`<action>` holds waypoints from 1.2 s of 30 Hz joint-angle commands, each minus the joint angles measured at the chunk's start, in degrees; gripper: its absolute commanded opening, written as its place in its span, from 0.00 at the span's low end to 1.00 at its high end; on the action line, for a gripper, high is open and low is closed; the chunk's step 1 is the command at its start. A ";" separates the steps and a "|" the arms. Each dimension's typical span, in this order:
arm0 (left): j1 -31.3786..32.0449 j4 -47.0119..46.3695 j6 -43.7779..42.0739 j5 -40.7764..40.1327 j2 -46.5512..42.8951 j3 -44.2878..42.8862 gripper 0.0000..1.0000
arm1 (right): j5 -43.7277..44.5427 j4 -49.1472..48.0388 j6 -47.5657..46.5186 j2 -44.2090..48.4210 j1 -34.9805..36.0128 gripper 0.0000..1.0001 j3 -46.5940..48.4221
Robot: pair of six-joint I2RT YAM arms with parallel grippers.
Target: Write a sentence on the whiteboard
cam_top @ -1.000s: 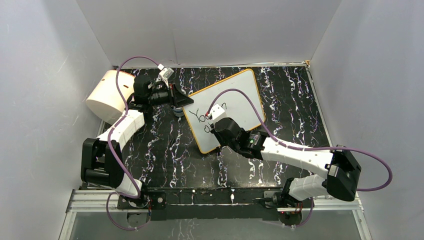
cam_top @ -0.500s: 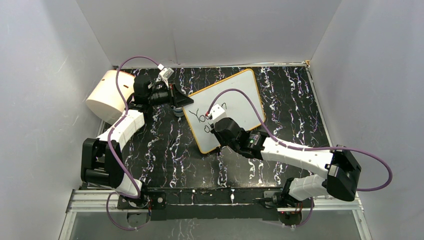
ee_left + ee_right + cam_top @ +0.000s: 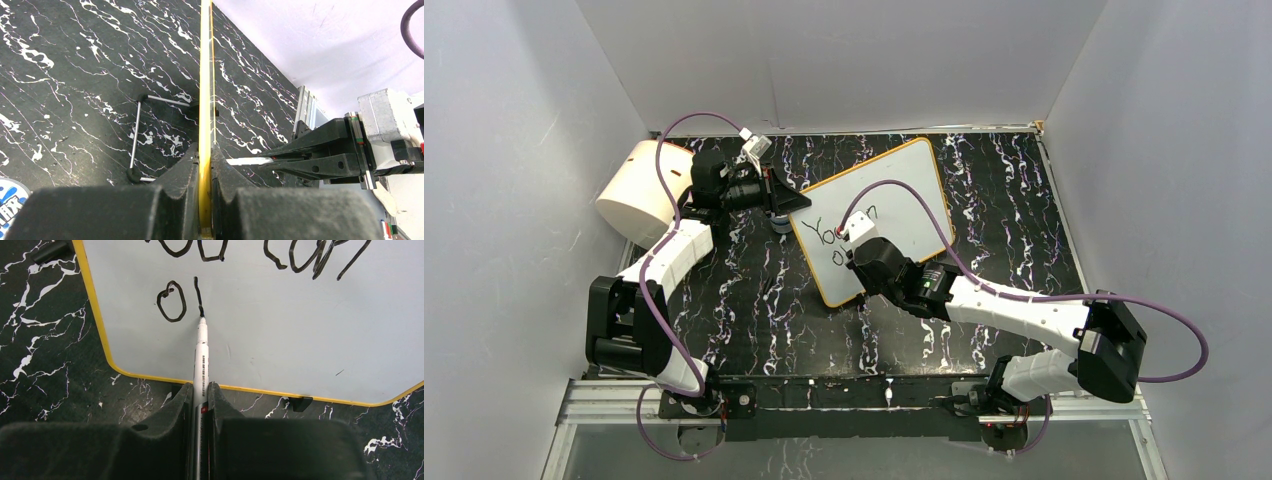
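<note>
My left gripper (image 3: 205, 156): fingers clamped on the whiteboard (image 3: 909, 195) rim | my right gripper (image 3: 201, 390): pinching a marker (image 3: 201, 352), tip touching the board | sentence (image 3: 198, 297): 2 lines begun, tip ends 1 stroke beside "o" | board: mid-table, angled

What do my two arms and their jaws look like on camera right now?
Both match: the left arm and right arm have white shell links between chunky black joint housings. A purple cable loops along each, running to a small white camera box at the wrist. The jaws are matte black and blocky. I can make out no markings on them.
</note>
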State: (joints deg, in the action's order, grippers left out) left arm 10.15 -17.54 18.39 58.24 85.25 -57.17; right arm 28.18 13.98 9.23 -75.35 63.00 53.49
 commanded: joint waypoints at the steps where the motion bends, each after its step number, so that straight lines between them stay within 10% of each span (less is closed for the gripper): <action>1: 1.98 6.47 -2.84 0.92 0.50 1.67 0.00 | 1.30 -0.08 0.51 1.05 -0.63 0.00 -0.76; 36: 1.98 6.47 -2.75 1.35 0.79 1.49 0.00 | 0.58 -3.09 -3.83 1.09 -3.21 0.00 1.96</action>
State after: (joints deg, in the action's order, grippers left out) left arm 10.15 -17.50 18.39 58.00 85.25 -57.17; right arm 26.44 15.05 7.25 -74.98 61.47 53.04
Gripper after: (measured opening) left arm 0.052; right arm 0.207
